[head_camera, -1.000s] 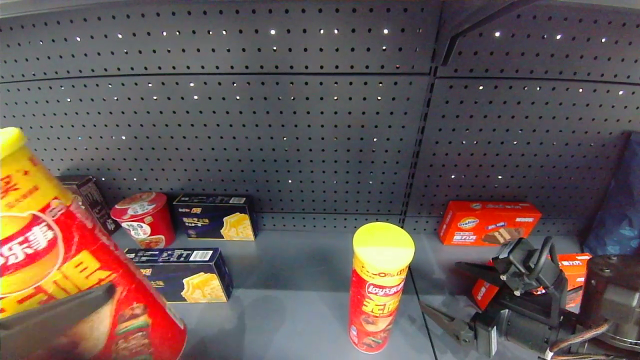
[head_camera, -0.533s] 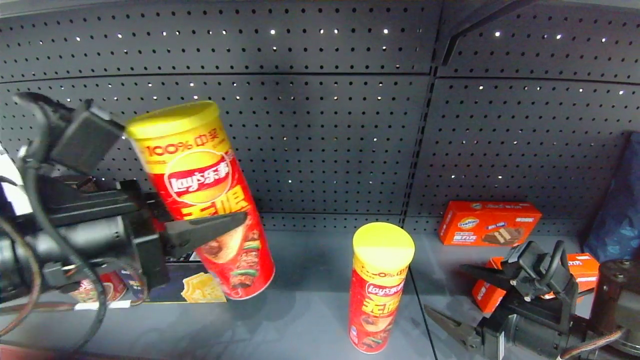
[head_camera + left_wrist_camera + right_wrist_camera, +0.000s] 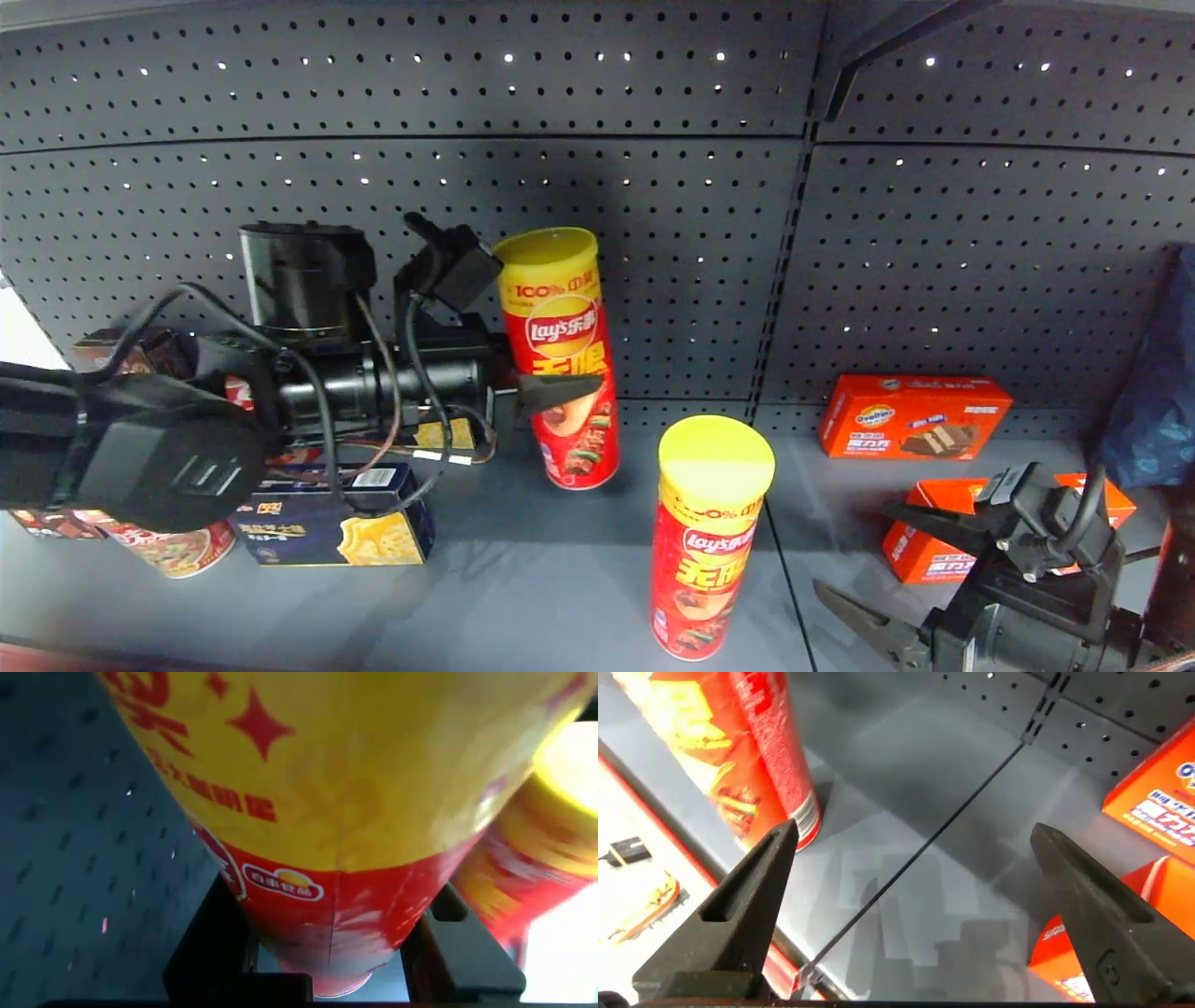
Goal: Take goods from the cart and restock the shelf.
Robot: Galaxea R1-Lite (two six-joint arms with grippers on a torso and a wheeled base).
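Chip can (image 3: 557,308), tilted at frame centre, sits clamped in the left gripper (image 3: 565,392). Right gripper (image 3: 854,551) (lower right): jaws gape wide, empty.

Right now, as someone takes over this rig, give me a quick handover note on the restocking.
Left end effector: shut on the held chip can, slightly tilted, low over the shelf near the back panel.
Right end effector: open, empty, low at the shelf's right side.
Done: the standing chip can is upright at the shelf front.
Left: set the held can down, release it, probably fetch more goods.
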